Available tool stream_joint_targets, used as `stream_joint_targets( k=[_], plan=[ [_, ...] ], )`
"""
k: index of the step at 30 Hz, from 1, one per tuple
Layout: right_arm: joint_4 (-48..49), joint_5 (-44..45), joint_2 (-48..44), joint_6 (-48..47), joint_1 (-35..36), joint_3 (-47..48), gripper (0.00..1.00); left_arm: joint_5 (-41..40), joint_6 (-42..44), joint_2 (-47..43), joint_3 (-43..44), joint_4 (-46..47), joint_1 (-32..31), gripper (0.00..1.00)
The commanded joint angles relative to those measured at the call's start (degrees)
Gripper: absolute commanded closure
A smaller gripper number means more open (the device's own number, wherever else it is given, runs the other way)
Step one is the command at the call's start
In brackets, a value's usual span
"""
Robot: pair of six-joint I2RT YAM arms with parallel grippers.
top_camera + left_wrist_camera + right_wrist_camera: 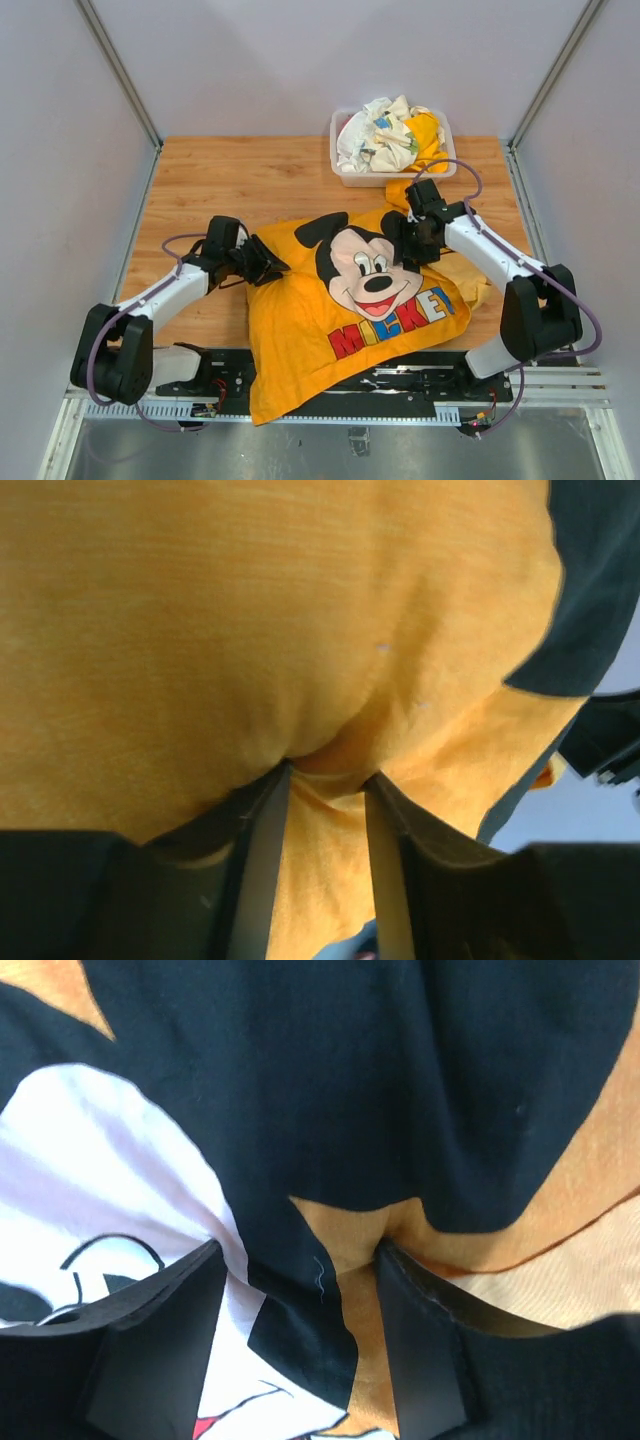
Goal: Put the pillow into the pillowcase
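Note:
The orange-yellow pillowcase (300, 335) with the Mickey face lies across the table's near middle, puffed up, its lower end draped over the front rail. The pillow is hidden; no cream cushion shows. My left gripper (268, 265) is at the case's upper left corner. In the left wrist view it (328, 775) is closing on a fold of the orange pillowcase (250, 630). My right gripper (415, 245) is at the upper right, on Mickey's black ear. In the right wrist view it (300, 1250) is closing on a raised fold of the pillowcase (350, 1080).
A clear plastic bin (345, 178) holding white and yellow patterned cloths (390, 135) stands at the back right, just behind the right gripper. Grey walls enclose the wooden table (220, 180) on three sides. A black rail (420, 385) runs along the front edge.

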Motion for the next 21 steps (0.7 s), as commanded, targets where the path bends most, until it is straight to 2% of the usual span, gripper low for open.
stream_joint_targets(
  k=[1,3,6,9,15,20,21],
  plan=[
    [3.32,-2.39,3.37,-0.85,2.35,-1.10,0.45,-2.99,2.06,5.98,3.07,0.66,0.20,0.75],
    [4.18,-3.24,4.19,-0.49,2.72,-0.92,0.55,-4.13,3.52,8.76,6.55,-0.64,0.50,0.88],
    [4.74,-3.42,5.06,-0.19,3.23,0.31,0.71,-5.44,5.44,11.83,10.92,-2.61,1.83,0.98],
    [4.95,-4.24,6.71,-0.08,3.40,2.34,0.89,-5.54,7.04,13.64,14.15,-3.10,4.78,1.00],
    [4.77,-5.61,12.37,-0.03,4.25,9.73,0.94,-6.20,10.96,19.76,23.71,-4.70,11.43,0.99],
    [1.26,-1.75,18.86,-1.88,4.19,20.43,0.97,-7.34,12.33,25.99,33.55,-5.80,13.44,0.99],
    [0.23,-1.16,19.70,-2.36,4.10,22.59,0.96,-6.70,12.50,27.05,35.45,-6.53,13.55,0.97]
  ],
)
